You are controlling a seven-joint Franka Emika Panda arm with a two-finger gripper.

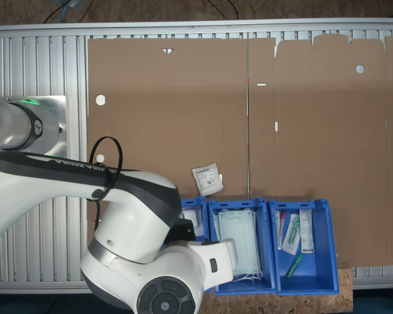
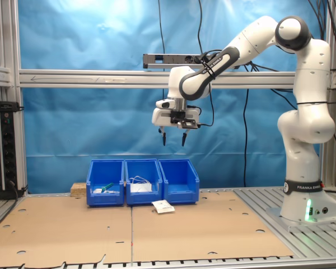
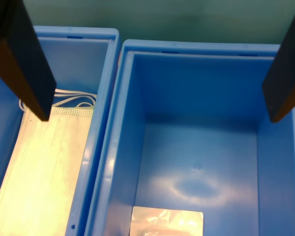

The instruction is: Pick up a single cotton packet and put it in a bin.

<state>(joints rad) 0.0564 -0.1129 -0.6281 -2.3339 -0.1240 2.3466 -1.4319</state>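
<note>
A small white cotton packet lies flat on the brown cardboard just in front of the blue bins, also seen in the second exterior view. My gripper hangs high above the bins, open, with nothing between its dark fingers. In the wrist view the gripper looks straight down into the bin, where another white packet rests on the floor. This bin is the one at the second exterior view's right end of the row. In the first exterior view my arm covers most of the bin.
The middle bin holds pale green face masks. The third bin holds syringe packs. Cardboard sheets cover the table. The robot base stands at the second exterior view's right.
</note>
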